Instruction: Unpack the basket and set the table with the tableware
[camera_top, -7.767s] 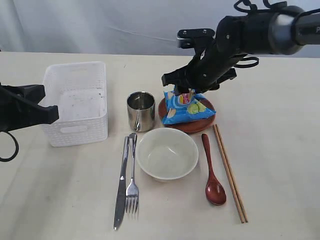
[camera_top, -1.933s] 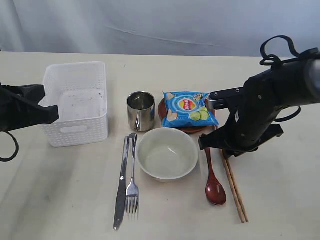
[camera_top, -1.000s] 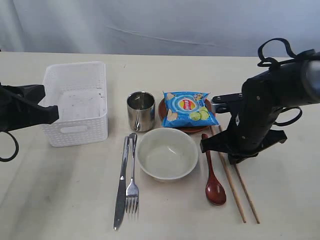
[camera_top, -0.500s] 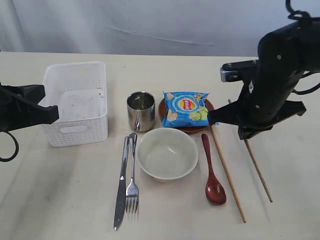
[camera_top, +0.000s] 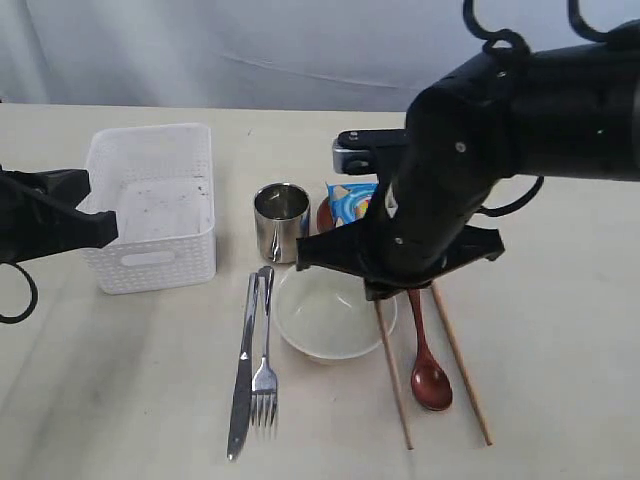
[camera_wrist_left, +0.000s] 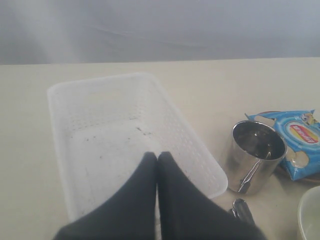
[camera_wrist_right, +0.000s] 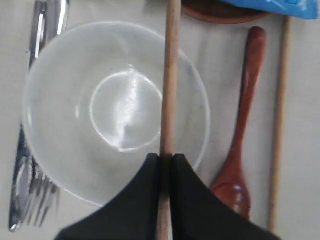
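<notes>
My right gripper (camera_top: 386, 292) (camera_wrist_right: 166, 156) is shut on one brown chopstick (camera_top: 394, 380) (camera_wrist_right: 170, 75), held above the right side of the cream bowl (camera_top: 325, 322) (camera_wrist_right: 115, 110). The second chopstick (camera_top: 462, 370) (camera_wrist_right: 279, 125) lies on the table right of the dark red spoon (camera_top: 427, 372) (camera_wrist_right: 245, 120). Knife (camera_top: 240, 385) and fork (camera_top: 265, 375) lie left of the bowl. The steel cup (camera_top: 281, 221) (camera_wrist_left: 256, 155) stands behind them. The white basket (camera_top: 150, 205) (camera_wrist_left: 120, 130) is empty. My left gripper (camera_top: 103, 228) (camera_wrist_left: 157, 154) is shut and empty over the basket's near left edge.
The blue chip bag (camera_top: 352, 199) (camera_wrist_left: 300, 142) lies on the reddish-brown plate (camera_wrist_right: 217, 12), both largely hidden behind my right arm in the exterior view. A grey backdrop (camera_top: 250, 50) closes the table's far edge.
My right arm has swung left, carrying one chopstick from the right side of the table to above the bowl's right edge. The other chopstick stayed beside the spoon. The left arm has not moved.
</notes>
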